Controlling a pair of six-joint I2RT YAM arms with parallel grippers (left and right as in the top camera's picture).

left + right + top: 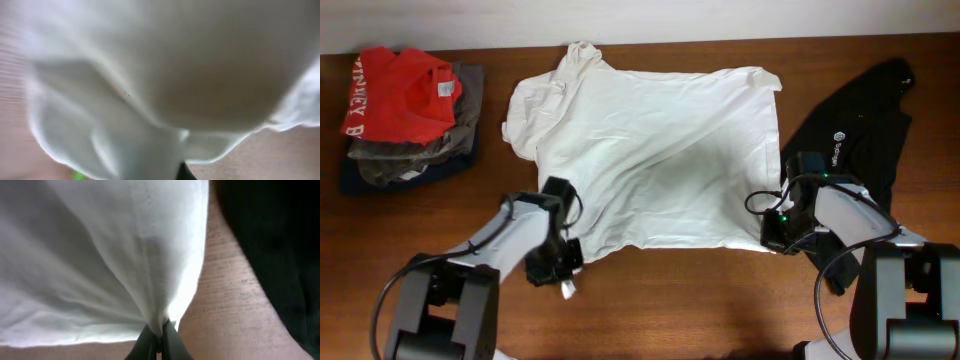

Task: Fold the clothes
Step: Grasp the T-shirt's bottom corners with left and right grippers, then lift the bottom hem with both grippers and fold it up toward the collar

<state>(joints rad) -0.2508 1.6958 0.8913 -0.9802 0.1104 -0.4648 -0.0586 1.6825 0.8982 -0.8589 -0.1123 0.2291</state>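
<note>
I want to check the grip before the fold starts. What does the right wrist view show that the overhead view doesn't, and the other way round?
Only the right wrist view: the right gripper pinched shut on the edge of the white T-shirt, cloth bunching into it. Only the overhead: the whole shirt spread out, the left gripper at its other near corner, and a stack of folded garments with a red garment on top at the far left. Both: the shirt, the black garment beside it, the wooden table.
</note>
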